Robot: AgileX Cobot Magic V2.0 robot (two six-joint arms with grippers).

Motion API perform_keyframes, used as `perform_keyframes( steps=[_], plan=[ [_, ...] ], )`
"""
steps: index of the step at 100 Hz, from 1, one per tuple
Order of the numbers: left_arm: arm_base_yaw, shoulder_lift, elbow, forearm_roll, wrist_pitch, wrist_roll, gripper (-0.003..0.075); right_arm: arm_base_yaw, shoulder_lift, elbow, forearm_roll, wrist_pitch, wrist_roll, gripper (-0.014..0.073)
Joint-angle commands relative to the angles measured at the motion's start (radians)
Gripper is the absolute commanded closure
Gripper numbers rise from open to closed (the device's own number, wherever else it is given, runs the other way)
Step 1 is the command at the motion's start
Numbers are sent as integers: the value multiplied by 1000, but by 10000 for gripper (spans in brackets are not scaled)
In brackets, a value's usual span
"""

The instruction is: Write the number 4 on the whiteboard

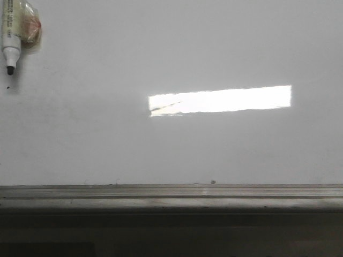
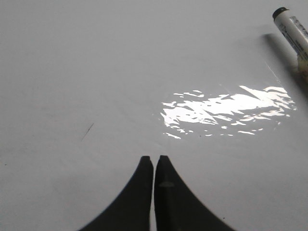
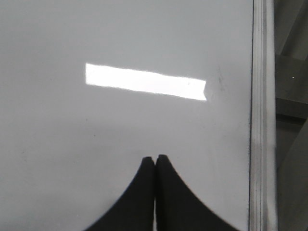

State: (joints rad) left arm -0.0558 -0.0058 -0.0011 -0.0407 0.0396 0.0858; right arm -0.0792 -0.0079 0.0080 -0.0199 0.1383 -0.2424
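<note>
The whiteboard (image 1: 171, 150) is a glossy white-grey surface filling the front view, and it also lies under both wrist cameras. The number 4 is out of view in every frame. My left gripper (image 2: 154, 158) hangs over the whiteboard (image 2: 72, 72), shut with nothing between its dark fingers. My right gripper (image 3: 155, 157) is likewise shut and empty over the whiteboard (image 3: 72, 144), close to its railed edge. Neither gripper shows in the front view. A white marker (image 1: 12, 40) with an uncapped black tip lies at the board's far left, apart from both grippers.
A grey metal rail (image 1: 171, 194) runs along the board's near edge, and the rail (image 3: 262, 115) also runs beside my right gripper. A bright glare patch (image 1: 220, 100) sits mid-board. The marker (image 2: 293, 29) lies well off from my left fingers. A short faint dark streak (image 2: 87, 132) marks the board.
</note>
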Motion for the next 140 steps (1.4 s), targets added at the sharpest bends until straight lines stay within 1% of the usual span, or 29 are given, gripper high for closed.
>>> perform_keyframes(
  steps=[1, 116, 122, 130, 140],
  plan=[
    [0, -26, 26, -9, -71, -8, 741, -4, -23, 21, -9, -72, -4, 658],
    [0, -26, 26, -9, -71, -8, 741, -4, -23, 21, -9, -72, -4, 658],
    [0, -26, 26, -13, -71, -8, 741, -4, -23, 21, 20, -72, -4, 658],
    [0, -26, 26, -37, -71, -8, 741, -4, -23, 21, 106, -72, -4, 658],
    [0, -26, 26, -128, -71, -8, 741, -4, -23, 21, 231, -82, -4, 658]
  ],
)
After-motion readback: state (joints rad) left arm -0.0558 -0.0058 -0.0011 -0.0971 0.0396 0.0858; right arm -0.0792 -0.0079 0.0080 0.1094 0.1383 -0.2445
